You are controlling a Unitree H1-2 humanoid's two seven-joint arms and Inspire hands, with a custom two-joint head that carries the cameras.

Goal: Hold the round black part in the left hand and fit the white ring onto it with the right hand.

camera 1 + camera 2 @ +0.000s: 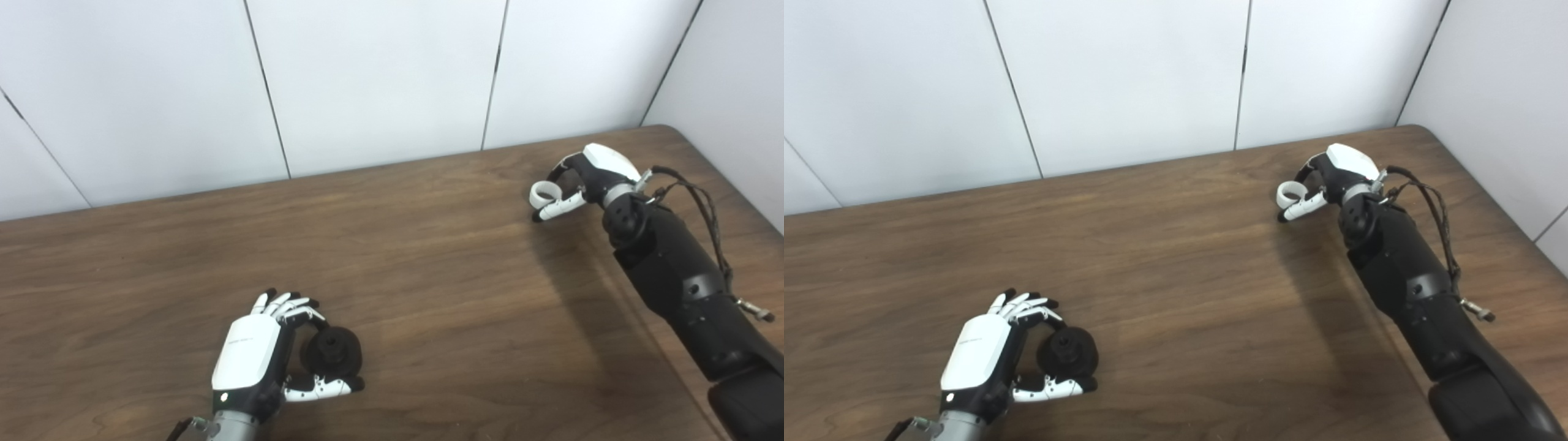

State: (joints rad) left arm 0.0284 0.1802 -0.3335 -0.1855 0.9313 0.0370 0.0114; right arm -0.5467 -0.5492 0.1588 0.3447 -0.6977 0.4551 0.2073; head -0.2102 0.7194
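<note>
So the left hand (260, 355) has the round black plastic part (334, 352) down near the front edge of the dark wood-grain bench (429, 275). Its fingers (288, 306) curl over the top and the thumb props it from below, so it's closed on the part. The part's face points up, which I'd guess is deliberate so the hub is exposed for the ring to slide on.

The right hand (582, 177) is way over at the far right of the bench, well apart from the left one, pinching the small white plastic ring (545, 194) between thumb and fingertips. It's held by the rim, so the hole stays clear, again probably for fitting.

The black part looks like a chunky matte disc with a raised knob in the middle. Can't tell if it's touching the bench or just above it.
</note>
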